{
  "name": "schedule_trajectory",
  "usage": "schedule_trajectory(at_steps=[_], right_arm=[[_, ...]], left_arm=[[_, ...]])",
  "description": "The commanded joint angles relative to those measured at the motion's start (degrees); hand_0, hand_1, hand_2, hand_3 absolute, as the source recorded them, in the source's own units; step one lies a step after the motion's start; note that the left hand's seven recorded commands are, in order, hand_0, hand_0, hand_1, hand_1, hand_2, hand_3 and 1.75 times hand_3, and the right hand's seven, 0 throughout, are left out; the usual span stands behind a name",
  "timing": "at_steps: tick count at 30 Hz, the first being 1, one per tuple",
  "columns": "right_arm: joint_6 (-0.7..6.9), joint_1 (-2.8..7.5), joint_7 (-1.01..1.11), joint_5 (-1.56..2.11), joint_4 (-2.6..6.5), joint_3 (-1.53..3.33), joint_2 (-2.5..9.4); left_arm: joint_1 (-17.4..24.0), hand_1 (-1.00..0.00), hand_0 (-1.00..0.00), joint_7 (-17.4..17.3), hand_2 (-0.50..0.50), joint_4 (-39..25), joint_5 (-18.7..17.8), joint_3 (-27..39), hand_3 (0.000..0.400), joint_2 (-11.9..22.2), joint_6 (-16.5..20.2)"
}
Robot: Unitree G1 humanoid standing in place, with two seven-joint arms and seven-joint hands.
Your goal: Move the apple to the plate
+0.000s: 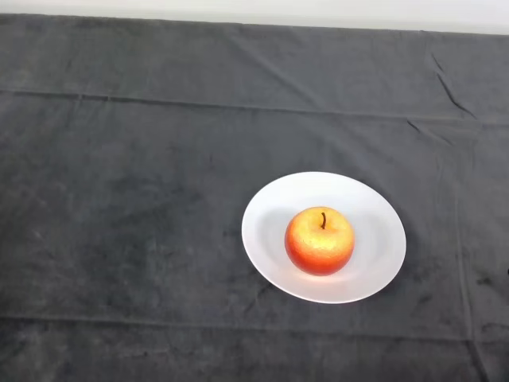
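A red and yellow apple [320,240] stands upright, stem up, in the middle of a white plate [266,219]. The plate lies on the dark cloth, right of the view's centre and toward the near side.
The dark cloth [127,199] covers the whole table, with creases across the far side and near the front. A pale strip [318,12] runs behind the table's far edge.
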Motion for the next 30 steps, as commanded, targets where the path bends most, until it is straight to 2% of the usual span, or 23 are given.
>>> schedule_trajectory(at_steps=[1,17,30], right_arm=[[4.65,5.11,0.43,1.11,4.51,-0.36,4.73],[4.63,5.09,0.45,1.22,4.54,-0.26,4.73],[4.62,5.09,0.45,1.28,4.56,-0.21,4.73]], left_arm=[[0.7,0.00,0.00,0.5,0.00,-0.8,0.2,1.5,0.000,-0.3,-1.3],[-1.9,0.00,0.00,-0.9,0.00,5.2,0.7,3.5,0.000,-1.9,-2.7],[-2.5,0.00,0.00,-1.6,0.00,5.9,1.5,4.3,0.000,-2.6,-2.1]])
